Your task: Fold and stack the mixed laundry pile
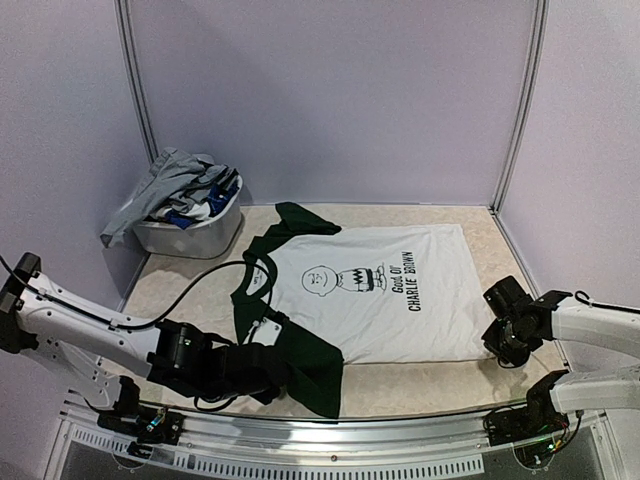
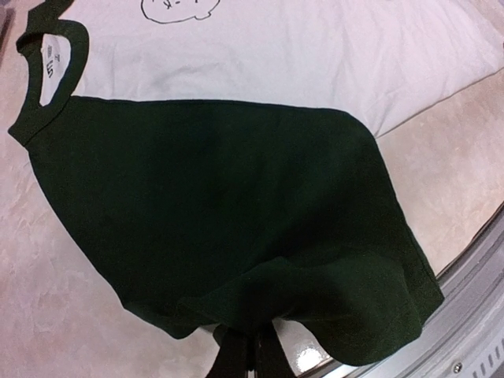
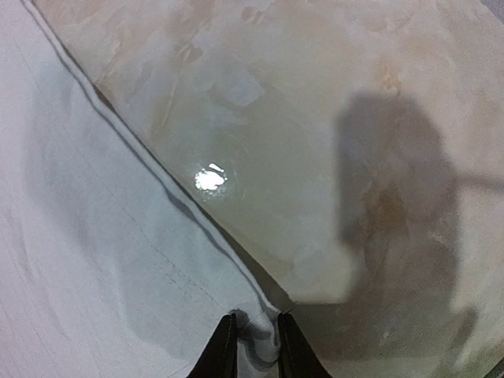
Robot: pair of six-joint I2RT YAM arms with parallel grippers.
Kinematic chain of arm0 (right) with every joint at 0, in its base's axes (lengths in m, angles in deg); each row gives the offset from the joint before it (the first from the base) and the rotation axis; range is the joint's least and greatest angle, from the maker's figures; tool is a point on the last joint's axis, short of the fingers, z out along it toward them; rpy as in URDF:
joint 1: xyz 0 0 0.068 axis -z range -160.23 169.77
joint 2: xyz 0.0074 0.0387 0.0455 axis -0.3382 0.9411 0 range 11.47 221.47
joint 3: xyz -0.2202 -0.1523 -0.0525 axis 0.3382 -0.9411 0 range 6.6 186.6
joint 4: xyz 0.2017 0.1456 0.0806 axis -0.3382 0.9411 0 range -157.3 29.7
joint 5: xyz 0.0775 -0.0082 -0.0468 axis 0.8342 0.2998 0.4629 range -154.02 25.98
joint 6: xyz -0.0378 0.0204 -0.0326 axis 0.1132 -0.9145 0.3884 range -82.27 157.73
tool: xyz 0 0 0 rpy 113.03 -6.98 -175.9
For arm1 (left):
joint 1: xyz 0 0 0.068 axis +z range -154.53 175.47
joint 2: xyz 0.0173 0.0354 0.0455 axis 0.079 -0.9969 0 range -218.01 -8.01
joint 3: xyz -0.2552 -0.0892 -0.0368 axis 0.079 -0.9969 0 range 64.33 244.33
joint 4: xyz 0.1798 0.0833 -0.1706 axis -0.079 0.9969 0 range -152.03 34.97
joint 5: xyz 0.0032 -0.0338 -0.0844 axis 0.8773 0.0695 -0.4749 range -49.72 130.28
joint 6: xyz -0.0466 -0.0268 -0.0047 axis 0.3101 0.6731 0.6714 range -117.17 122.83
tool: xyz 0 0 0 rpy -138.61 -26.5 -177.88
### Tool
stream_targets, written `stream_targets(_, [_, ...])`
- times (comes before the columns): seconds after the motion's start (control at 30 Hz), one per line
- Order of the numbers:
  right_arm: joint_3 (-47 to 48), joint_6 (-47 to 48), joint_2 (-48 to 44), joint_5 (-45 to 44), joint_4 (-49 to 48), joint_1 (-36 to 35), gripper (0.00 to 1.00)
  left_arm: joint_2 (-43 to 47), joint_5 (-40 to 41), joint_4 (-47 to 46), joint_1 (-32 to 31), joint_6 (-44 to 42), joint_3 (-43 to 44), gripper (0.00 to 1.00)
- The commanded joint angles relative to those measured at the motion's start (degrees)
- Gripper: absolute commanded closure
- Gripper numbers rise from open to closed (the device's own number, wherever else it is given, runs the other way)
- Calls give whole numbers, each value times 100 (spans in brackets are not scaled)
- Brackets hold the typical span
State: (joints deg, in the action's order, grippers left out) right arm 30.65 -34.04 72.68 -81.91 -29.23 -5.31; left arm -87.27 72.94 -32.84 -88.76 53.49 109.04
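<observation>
Left jaws clamped on the dark green sleeve [image 2: 236,236], right jaws closing on the hem corner [image 3: 256,337] of the white T-shirt [image 1: 400,310]: light, limp cloth, bound to sag, so I grip edges.

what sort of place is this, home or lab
Probably a robot test booth, not a home: plain partition walls with metal posts, a left arm and right arm bolted at the table edge, a T-shirt spread flat near a basket.

Left tool [image 2: 253,348], right tool [image 3: 257,340]: jaws close together.
</observation>
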Motion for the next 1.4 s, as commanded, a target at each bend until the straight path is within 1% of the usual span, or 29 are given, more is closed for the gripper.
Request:
stream_targets(0.0, [-55,43,-258,-48,-51,-13,88,128,174,118,89,33,-73,100])
stream_targets(0.07, [-89,69,-404,-78,-53,-9,98,158,202,153,90,17,-25,100])
stream_targets(0.1, [-111,60,-471,-89,-57,-20,99,161,219,185,91,10,21,100])
stream_targets(0.3, [-150,40,-701,-196,-67,-19,99,309,406,457,98,-49,347,100])
stream_targets(0.47, [-17,124,-709,-266,16,-12,99,469,548,667,277,-218,652,100])
stream_targets(0.6, [130,163,-779,-477,132,-8,99,587,531,762,543,-421,922,100])
stream_targets(0.9, [466,213,-912,-535,-30,-14,99,678,338,928,1207,-903,1477,100])
stream_targets(1.1, [941,271,-691,-706,-36,-13,99,561,101,951,1690,-1175,1751,100])
stream_targets(1.37, [1514,256,-145,-1059,-58,-13,99,306,-325,830,2326,-1442,1984,100])
